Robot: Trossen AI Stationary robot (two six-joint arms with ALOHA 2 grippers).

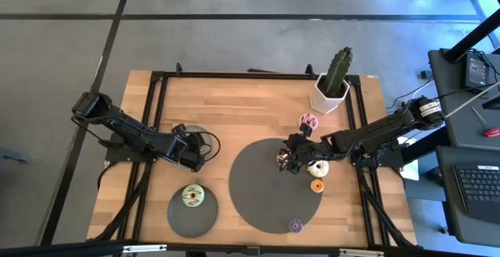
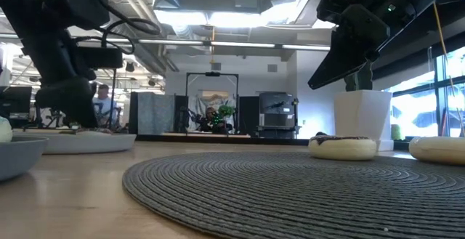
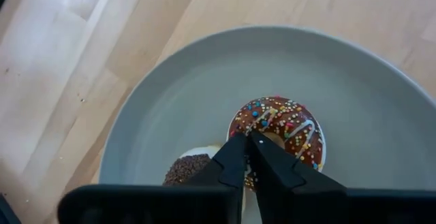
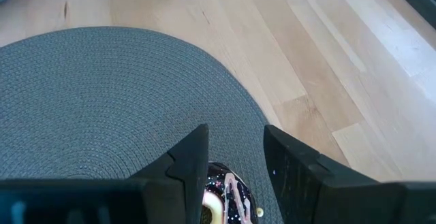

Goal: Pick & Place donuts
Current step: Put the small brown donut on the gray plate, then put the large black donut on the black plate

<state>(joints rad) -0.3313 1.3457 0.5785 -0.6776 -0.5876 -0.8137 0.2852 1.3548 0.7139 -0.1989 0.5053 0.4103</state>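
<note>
A chocolate donut (image 3: 278, 130) with sprinkles lies in a grey plate (image 3: 170, 108) near the worktop's left edge, the left gripper (image 3: 249, 154) above it, fingers together. A dark-iced donut (image 4: 225, 198) sits on the round mat (image 1: 275, 185) between the right gripper's (image 4: 235, 157) parted fingers. A green donut (image 1: 192, 196) rests on a plate (image 1: 178, 215) near the front edge.

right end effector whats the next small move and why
Probably straight down. The right end effector is open above the dark sprinkled donut on the grey mat, its fingers either side, so lowering would bracket it for a grasp.
</note>
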